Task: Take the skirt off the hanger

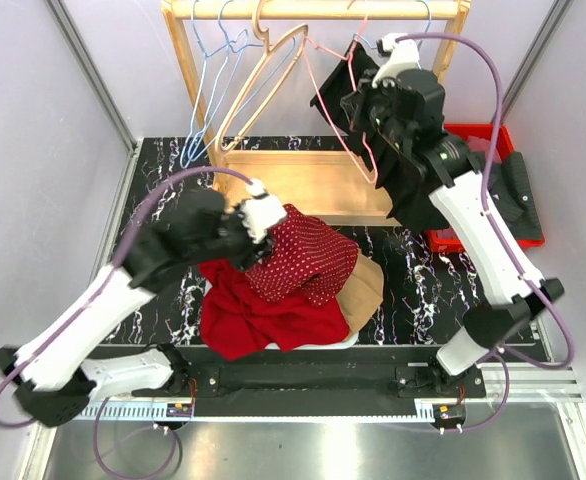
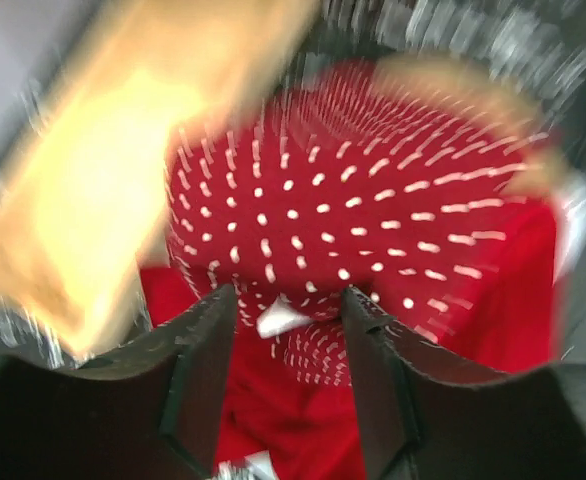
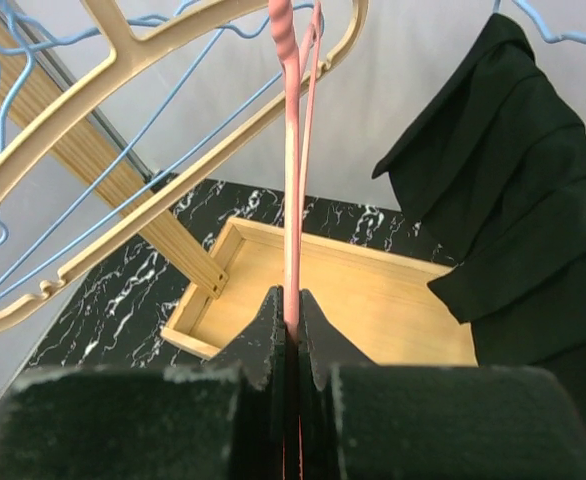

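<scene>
The red, white-dotted skirt [image 1: 303, 255] lies crumpled on a red cloth [image 1: 258, 325] mid-counter [image 1: 413, 275], at 6 o'clock from the wooden rack [image 1: 313, 185]. The left gripper [image 2: 288, 300] hovers over it, jaws apart and empty. The right gripper [image 3: 289, 300] pinches the pink hanger [image 3: 291, 180] at 1 o'clock.

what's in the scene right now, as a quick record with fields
left end effector: open, above the dotted skirt
right end effector: shut on the pink hanger
pink hanger: bare, hooked on the rack
dotted skirt: lying on the red cloth
black garment: hanging beside the pink hanger
</scene>
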You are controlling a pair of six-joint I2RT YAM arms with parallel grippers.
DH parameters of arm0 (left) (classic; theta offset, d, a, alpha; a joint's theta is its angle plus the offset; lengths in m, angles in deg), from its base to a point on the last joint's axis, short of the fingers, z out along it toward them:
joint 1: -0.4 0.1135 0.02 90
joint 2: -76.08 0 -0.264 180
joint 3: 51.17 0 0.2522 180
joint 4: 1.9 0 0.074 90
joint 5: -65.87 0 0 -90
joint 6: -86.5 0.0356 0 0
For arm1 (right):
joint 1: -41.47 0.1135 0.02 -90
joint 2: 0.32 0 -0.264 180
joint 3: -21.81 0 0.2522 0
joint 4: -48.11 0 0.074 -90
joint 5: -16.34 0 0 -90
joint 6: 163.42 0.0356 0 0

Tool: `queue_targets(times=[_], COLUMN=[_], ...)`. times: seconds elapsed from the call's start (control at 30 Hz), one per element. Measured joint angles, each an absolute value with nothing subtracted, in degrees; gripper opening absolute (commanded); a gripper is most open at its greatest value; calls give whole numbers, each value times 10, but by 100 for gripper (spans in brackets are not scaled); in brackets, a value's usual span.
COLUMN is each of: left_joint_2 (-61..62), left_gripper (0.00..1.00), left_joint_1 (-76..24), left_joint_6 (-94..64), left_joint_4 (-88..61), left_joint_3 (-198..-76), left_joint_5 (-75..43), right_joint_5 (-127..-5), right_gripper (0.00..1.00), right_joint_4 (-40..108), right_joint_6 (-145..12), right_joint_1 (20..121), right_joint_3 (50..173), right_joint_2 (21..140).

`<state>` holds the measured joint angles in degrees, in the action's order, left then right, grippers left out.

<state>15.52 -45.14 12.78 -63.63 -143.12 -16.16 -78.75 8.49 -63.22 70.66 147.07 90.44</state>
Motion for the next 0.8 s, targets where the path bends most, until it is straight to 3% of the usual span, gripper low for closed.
queue_targets(times=[0.17,0.47,0.6,0.8], left_joint_2=[51,-14,-52,-25], left_gripper=[41,55,62,57], left_joint_1=[-448,-443,-443,-443], left_joint_6=[133,151,161,166], left_joint_4=[-638,-579,-543,-520], left_joint_3=[-1344,-1255,-1225,-1194], left_joint_5=[-244,-290,-305,-312], right_joint_5=[-789,-803,-803,-802], right_gripper=[0,0,0,0], right_joint_4=[63,5,-8,-22], right_joint_6=[-642,-661,-661,-661], right_joint_1=[707,707,705,703], right_joint_3=[1565,1761,1773,1763], right_joint_2=[969,1078,1099,1128])
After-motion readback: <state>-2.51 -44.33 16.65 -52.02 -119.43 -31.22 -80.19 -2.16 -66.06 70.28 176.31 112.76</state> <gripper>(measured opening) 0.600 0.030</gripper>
